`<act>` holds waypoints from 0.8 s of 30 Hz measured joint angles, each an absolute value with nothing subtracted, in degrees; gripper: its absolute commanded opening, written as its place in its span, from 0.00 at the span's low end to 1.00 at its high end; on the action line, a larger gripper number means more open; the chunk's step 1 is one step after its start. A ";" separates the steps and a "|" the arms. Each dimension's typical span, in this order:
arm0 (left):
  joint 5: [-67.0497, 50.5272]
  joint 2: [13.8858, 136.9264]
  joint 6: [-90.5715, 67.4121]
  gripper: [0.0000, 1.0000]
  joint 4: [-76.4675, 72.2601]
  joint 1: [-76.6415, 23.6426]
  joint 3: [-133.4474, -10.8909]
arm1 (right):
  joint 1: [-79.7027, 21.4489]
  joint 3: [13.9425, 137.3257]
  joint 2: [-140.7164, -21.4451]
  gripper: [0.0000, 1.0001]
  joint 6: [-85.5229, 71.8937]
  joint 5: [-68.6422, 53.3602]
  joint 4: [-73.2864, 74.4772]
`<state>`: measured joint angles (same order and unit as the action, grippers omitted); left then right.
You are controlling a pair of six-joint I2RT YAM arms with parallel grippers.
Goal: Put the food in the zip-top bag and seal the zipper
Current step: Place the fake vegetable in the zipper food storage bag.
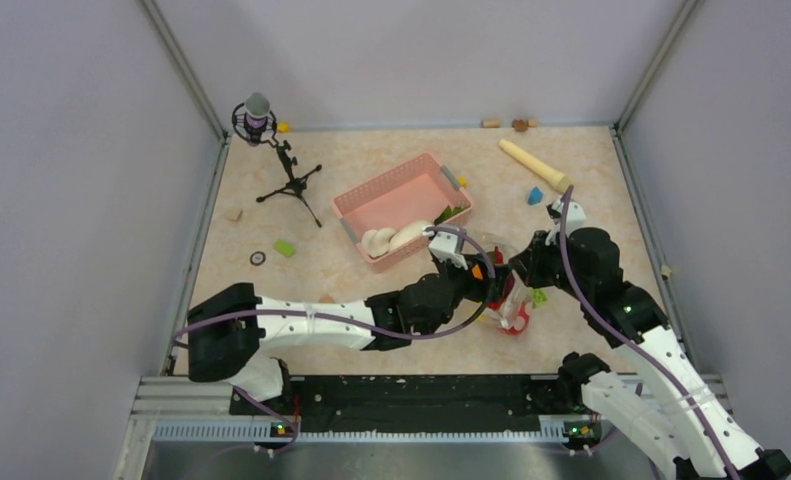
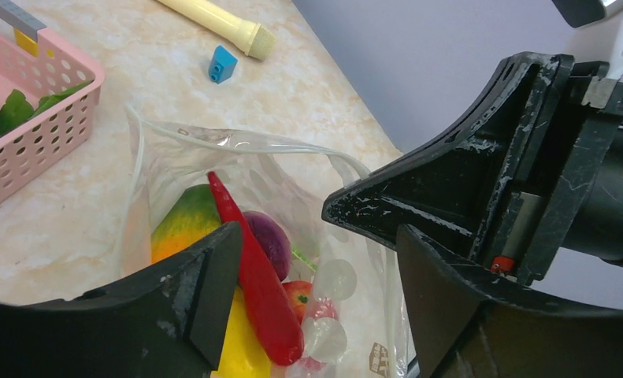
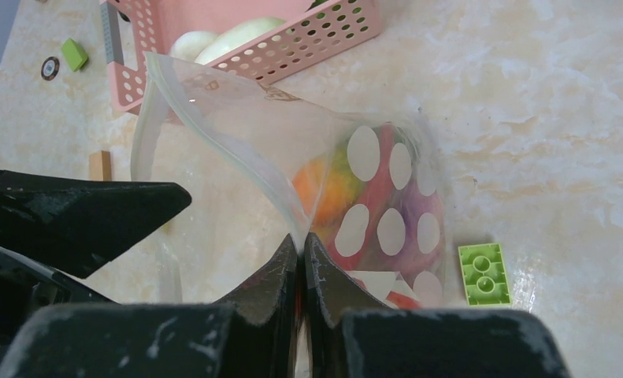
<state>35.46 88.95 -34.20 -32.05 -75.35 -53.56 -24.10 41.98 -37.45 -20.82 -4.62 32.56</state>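
On the tabletop (image 1: pixel 391 155), the pink basket (image 1: pixel 382 177) serves as the marker for everything else. The zip-top bag (image 3: pixel 324 134) lies just beside the basket's corner nearest the arms, on the right-arm side, with its mouth gaping. The right tool (image 3: pixel 301 248) is pinched fully together on the bag's lip at the zipper (image 3: pixel 249 173) and holds that edge up. The left tool (image 2: pixel 317 231) hangs over the mouth, jaws spread wide and nothing between them.

Inside the bag are an orange-green mango (image 2: pixel 183 220), a yellow mango (image 2: pixel 237 354), a red chili (image 2: pixel 257 276), a purple onion (image 2: pixel 272 236) and a red apple (image 2: pixel 300 295). White pieces (image 1: pixel 396 238) and a leafy green piece (image 2: pixel 9 118) lie in the basket. I judge that loading is the step in hand and sealing is not yet due. The next move calls for the left arm to stay at the bag's mouth and close there while the right holds the lip raised.

A microphone on a tripod (image 1: pixel 258 108) stands well to the basket's left. A cream rod (image 1: pixel 534 164) lies to the basket's right and farther back, with a blue block (image 1: pixel 535 196) between the two. A green brick (image 3: pixel 483 273) sits just beside the bag, on the side away from the basket. None of these blocks the path. The likelier hindrances are the two tools crowded together at the mouth and the limp film.
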 measured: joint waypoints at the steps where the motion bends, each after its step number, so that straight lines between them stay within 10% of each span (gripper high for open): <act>1: 35.38 88.51 -33.85 0.83 -31.33 -75.35 -53.56 | -24.10 41.98 -37.45 0.05 -20.80 -4.62 32.53; 13: 39.42 78.24 -28.36 0.97 -11.70 -73.45 -57.56 | -24.10 41.98 -37.12 0.05 -20.80 -4.60 32.56; 24: 21.98 83.31 -21.50 0.97 3.70 -48.38 -70.57 | -24.10 41.98 -36.32 0.05 -20.80 -4.64 32.58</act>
